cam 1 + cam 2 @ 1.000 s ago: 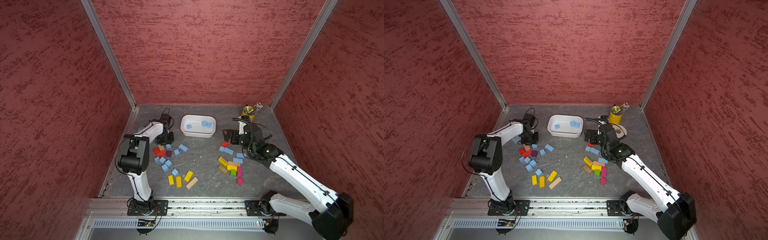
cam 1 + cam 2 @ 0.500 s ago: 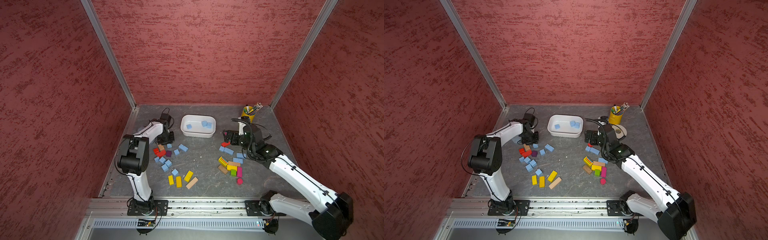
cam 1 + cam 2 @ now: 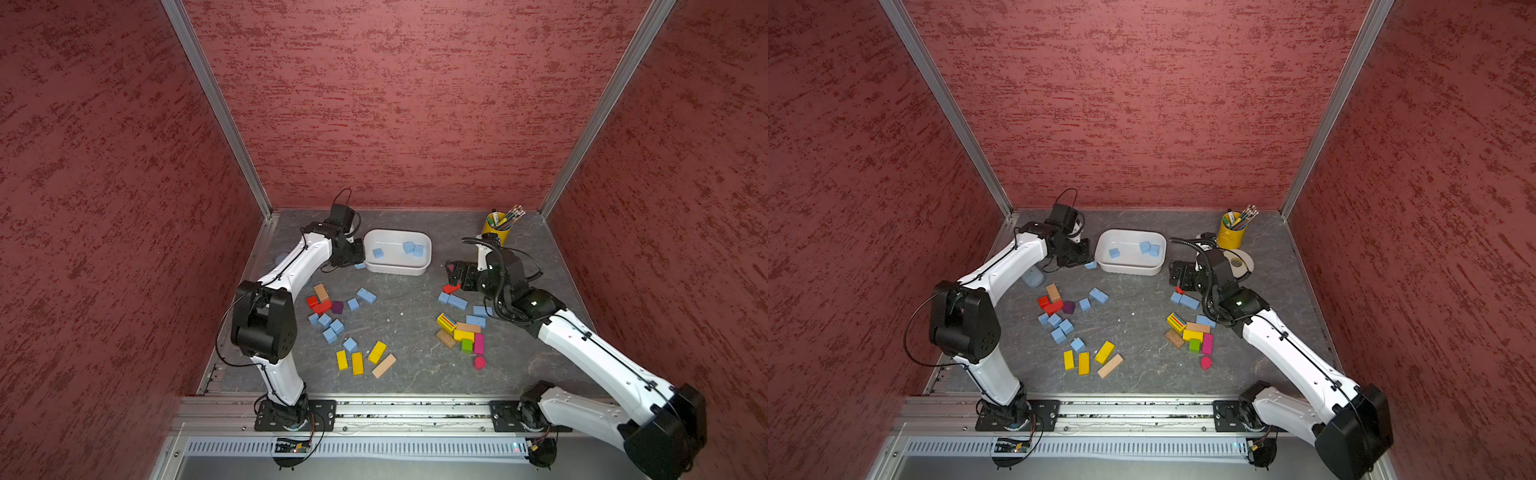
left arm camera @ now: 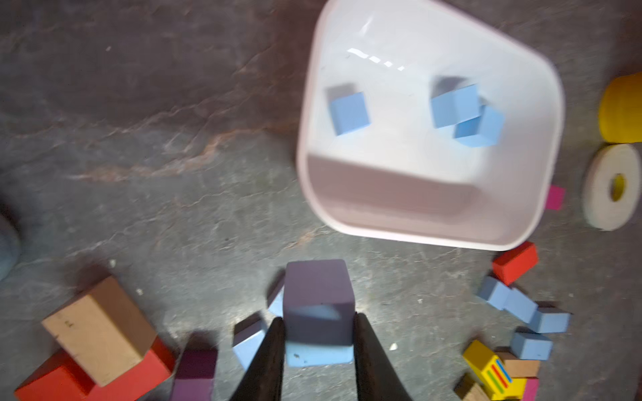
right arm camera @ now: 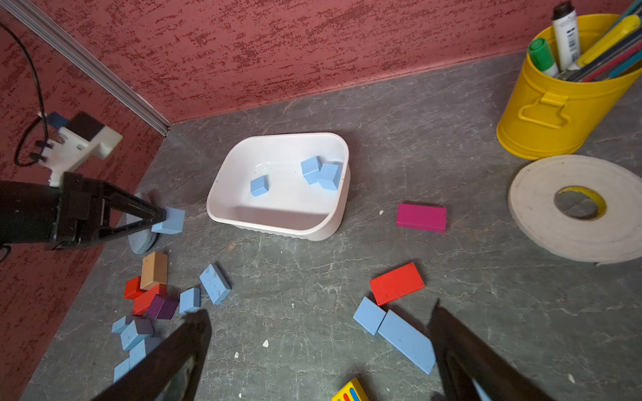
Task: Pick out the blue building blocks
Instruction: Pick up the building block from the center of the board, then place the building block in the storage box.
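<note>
Carrying one blue block (image 4: 318, 302) to the white tub (image 4: 427, 239) looks to be the step in hand. The left gripper (image 4: 318, 323) pinches it between its fingers (image 4: 269, 357), just left of the tub (three blue blocks (image 4: 349, 113) already lie inside). Next, I judge, it must cross the rim rightward and let go. The right gripper (image 5: 319, 309) hangs spread wide, holding nothing, above two blue bricks (image 5: 406, 340) on the right.

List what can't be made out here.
Held blue block: left wrist view blurred; left tool covers its sides.
Grey round object: right wrist view, behind left tool; identity unclear.
Magenta block: left wrist view, mostly behind white bin.
Blue brick: in a top view, partly under right arm.
</note>
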Available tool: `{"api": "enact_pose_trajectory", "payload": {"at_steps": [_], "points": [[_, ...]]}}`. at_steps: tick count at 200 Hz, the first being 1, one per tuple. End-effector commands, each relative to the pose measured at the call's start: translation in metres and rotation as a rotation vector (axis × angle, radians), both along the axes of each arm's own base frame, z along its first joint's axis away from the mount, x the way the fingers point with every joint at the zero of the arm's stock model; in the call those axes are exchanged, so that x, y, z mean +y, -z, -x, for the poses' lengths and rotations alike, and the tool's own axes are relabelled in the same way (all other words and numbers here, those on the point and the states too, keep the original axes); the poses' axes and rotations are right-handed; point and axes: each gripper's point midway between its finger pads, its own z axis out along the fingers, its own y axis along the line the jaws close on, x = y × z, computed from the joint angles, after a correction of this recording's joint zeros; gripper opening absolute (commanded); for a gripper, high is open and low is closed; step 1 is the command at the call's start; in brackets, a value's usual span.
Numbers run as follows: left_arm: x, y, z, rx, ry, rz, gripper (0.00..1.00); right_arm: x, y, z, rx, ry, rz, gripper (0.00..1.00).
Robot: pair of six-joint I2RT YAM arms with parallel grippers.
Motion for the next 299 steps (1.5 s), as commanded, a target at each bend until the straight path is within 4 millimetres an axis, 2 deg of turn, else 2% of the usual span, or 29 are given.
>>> {"api": "enact_pose_trajectory", "payload": {"at_steps": [1, 30, 79, 123, 161, 217, 247, 299], "points": [[-0.023, -0.020, -0.011, -0.034, 0.021, 0.055, 0.19, -0.005, -0.005, 0.001, -0.028, 0.015, 0.002, 0.99], [-0.044, -0.034, -0.033, -0.072, 0.040, 0.070, 0.19, -0.008, -0.005, 0.003, -0.027, 0.020, 0.006, 0.99], [-0.075, -0.025, -0.067, -0.069, 0.066, 0.078, 0.18, -0.013, -0.005, 0.005, -0.034, 0.034, 0.022, 0.99], [-0.095, -0.008, -0.085, -0.052, 0.084, 0.061, 0.18, -0.014, -0.004, 0.004, -0.033, 0.038, 0.034, 0.99], [-0.100, 0.016, -0.095, -0.025, 0.071, 0.041, 0.18, -0.016, -0.003, 0.004, -0.034, 0.043, 0.046, 0.99], [-0.106, 0.036, -0.111, -0.015, 0.042, 0.047, 0.18, -0.016, 0.001, 0.003, -0.028, 0.042, 0.059, 0.99], [-0.111, 0.037, -0.118, -0.014, 0.040, 0.068, 0.19, -0.018, 0.001, 0.004, -0.029, 0.045, 0.065, 0.99], [-0.110, 0.018, -0.113, -0.045, 0.058, 0.069, 0.37, -0.018, 0.004, 0.002, -0.028, 0.047, 0.077, 0.99]]}}
